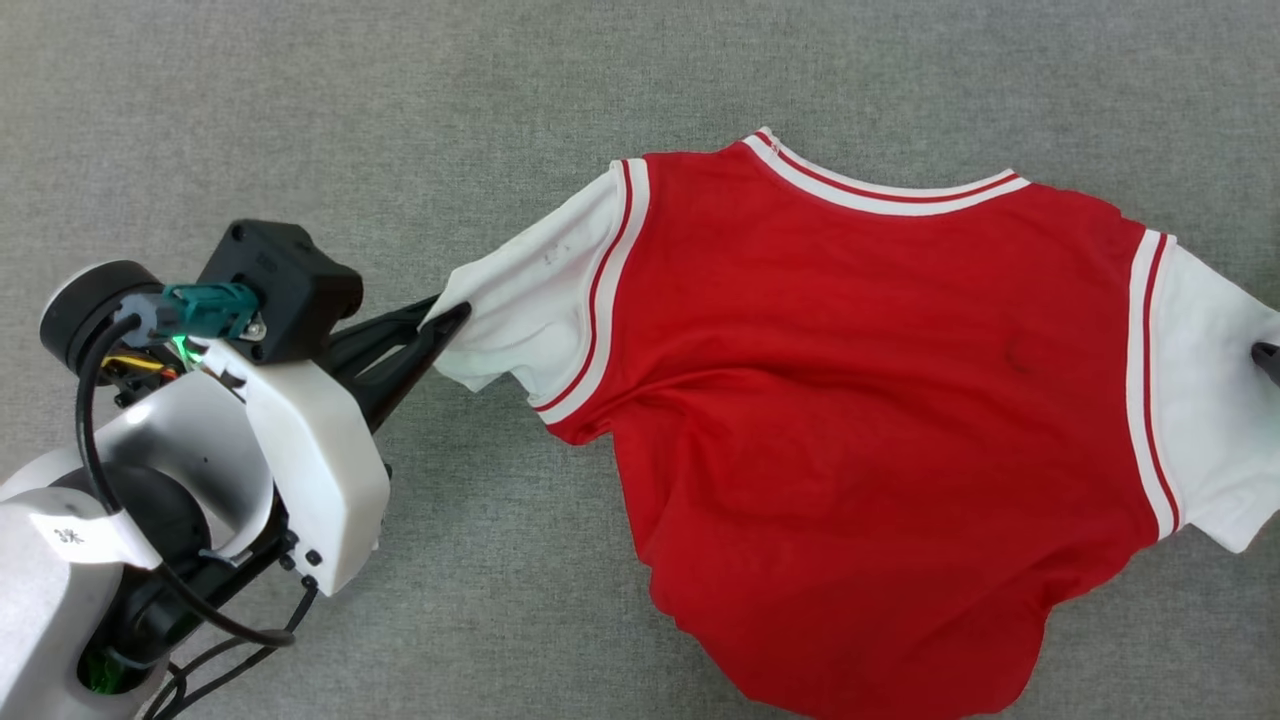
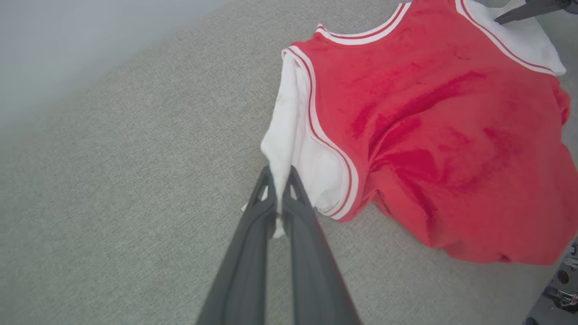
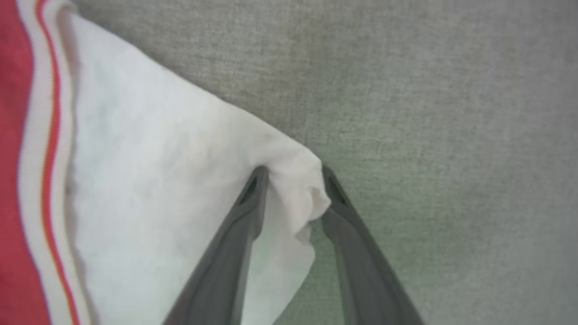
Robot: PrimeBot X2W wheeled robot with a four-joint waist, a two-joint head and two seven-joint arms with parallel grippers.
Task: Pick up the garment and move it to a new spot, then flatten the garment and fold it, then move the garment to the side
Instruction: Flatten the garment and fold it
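A red jersey (image 1: 860, 400) with white sleeves lies plain face up on a grey cloth-covered desk (image 1: 300, 100), spread sleeve to sleeve between the robot's two hands. The left hand (image 1: 455, 318) is clamped tight on the tip of the left sleeve (image 1: 530, 290). The whole jersey lies beyond its fingertips, toward the right hand (image 3: 293, 174). That hand's fingers stand apart, straddling the bunched tip of the right sleeve (image 3: 158, 180), cloth between them but not pinched. The jersey's long axis runs hand to hand, collar (image 1: 880, 190) away from the robot, hem (image 1: 900, 700) nearer. Each hand is nearest its own sleeve, so a lift likely needs the right hand's grip first.
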